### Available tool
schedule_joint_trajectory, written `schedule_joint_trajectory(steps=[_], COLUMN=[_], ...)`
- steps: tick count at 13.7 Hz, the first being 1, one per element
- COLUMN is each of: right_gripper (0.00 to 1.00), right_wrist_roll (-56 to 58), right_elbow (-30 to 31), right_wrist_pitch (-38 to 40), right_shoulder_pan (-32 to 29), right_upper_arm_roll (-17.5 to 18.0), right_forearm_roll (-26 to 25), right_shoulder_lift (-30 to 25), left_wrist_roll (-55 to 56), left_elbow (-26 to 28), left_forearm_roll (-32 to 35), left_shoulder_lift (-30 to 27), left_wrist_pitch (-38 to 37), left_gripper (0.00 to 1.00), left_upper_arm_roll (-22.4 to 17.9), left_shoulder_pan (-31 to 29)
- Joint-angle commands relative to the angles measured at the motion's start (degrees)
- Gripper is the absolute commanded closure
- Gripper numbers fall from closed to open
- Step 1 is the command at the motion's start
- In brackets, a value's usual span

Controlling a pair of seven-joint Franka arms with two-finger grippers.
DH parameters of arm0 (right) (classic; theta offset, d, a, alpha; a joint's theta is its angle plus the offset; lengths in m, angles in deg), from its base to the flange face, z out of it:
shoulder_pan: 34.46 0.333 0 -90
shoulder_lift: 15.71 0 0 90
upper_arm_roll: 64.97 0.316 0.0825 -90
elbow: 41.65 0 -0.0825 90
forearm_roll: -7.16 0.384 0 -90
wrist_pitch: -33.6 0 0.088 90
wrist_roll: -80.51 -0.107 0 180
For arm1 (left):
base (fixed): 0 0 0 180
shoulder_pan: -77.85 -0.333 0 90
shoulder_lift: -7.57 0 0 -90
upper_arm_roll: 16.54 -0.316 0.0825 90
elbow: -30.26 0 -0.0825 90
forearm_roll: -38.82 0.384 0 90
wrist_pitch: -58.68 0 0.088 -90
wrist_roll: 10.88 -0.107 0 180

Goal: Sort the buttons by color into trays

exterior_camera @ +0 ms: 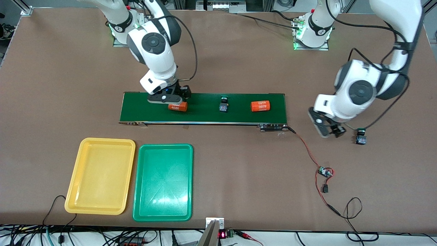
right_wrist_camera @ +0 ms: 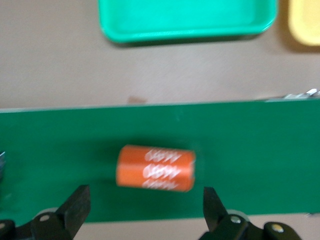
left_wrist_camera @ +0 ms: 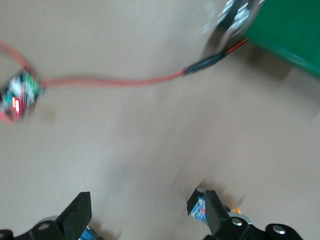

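Front view shows you one green-capped button [exterior_camera: 223, 104] lying on the dark-green conveyor belt [exterior_camera: 205, 118], between two orange cylinders marked 4680: one [exterior_camera: 178, 106] toward the right arm's end of the belt, the other [exterior_camera: 260, 106] toward the left arm's end. A second green-capped button [exterior_camera: 361, 136] sits on the bare table [exterior_camera: 239, 177] off the belt, toward the left arm's end. You'll find the yellow tray [exterior_camera: 100, 176] and the green tray [exterior_camera: 163, 182] side by side, nearer the front camera than the belt, toward the right arm's end; both hold nothing. The right gripper [exterior_camera: 170, 99] hangs over the belt above the first cylinder, and in its wrist view the fingers [right_wrist_camera: 75, 207] stand apart with that cylinder [right_wrist_camera: 155, 168] between them, not touching. The left gripper [exterior_camera: 329, 131] hovers over the table just off the belt's end, beside the second button; its wrist view shows the fingers [left_wrist_camera: 77, 215] spread wide, with nothing clamped. A red wire [exterior_camera: 307, 150] runs from the belt's end to a small circuit board [exterior_camera: 324, 172] on the table.
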Motion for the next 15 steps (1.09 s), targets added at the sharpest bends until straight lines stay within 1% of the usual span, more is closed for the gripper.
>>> schedule_joint_trajectory(steps=[1, 2, 4, 6, 9, 11, 14, 15], right_gripper=[0.0, 0.0, 0.0, 0.0, 0.0, 0.0, 0.0, 0.0], right_wrist_roll=[-0.1, -0.2, -0.6, -2.4, -3.1, -3.6, -3.8, -3.8], right_elbow=[-3.2, -4.6, -7.3, -9.9, -14.1, -15.6, -15.7, -15.7], right_wrist_pitch=[-0.2, -0.2, -0.2, -0.1, 0.3, 0.4, 0.5, 0.4], right_shoulder_pan=[2.7, 3.6, 4.5, 4.9, 4.9, 4.9, 4.9, 4.9], right_upper_arm_roll=[0.1, 0.2, 0.2, 0.2, 0.2, 0.1, 0.1, 0.1], right_forearm_roll=[3.1, 3.2, 3.3, 3.3, 3.5, 6.6, 7.0, 7.0], right_shoulder_lift=[2.6, 3.8, 6.0, 7.9, 11.9, 13.4, 14.1, 14.3], left_wrist_roll=[2.5, 6.9, 16.6, 22.5, 26.0, 28.9, 31.3, 32.6], left_elbow=[0.4, 0.9, 3.3, 5.6, 10.8, 14.3, 15.1, 16.0], left_forearm_roll=[-8.8, -10.4, -11.0, -11.0, -11.4, -11.7, -11.7, -11.8], left_shoulder_lift=[1.5, 1.6, 1.8, 1.8, 1.9, 2.1, 2.3, 2.4], left_wrist_pitch=[1.6, 1.4, 1.6, 2.5, 7.5, 10.7, 10.7, 10.8], left_gripper=[0.0, 0.0, 0.0, 0.0, 0.0, 0.0, 0.0, 0.01], left_upper_arm_roll=[-4.7, -5.3, -5.4, -5.4, -5.5, -5.5, -5.5, -5.4], left_shoulder_pan=[-0.3, -1.4, -1.7, -1.7, -2.5, -2.8, -3.2, -3.4])
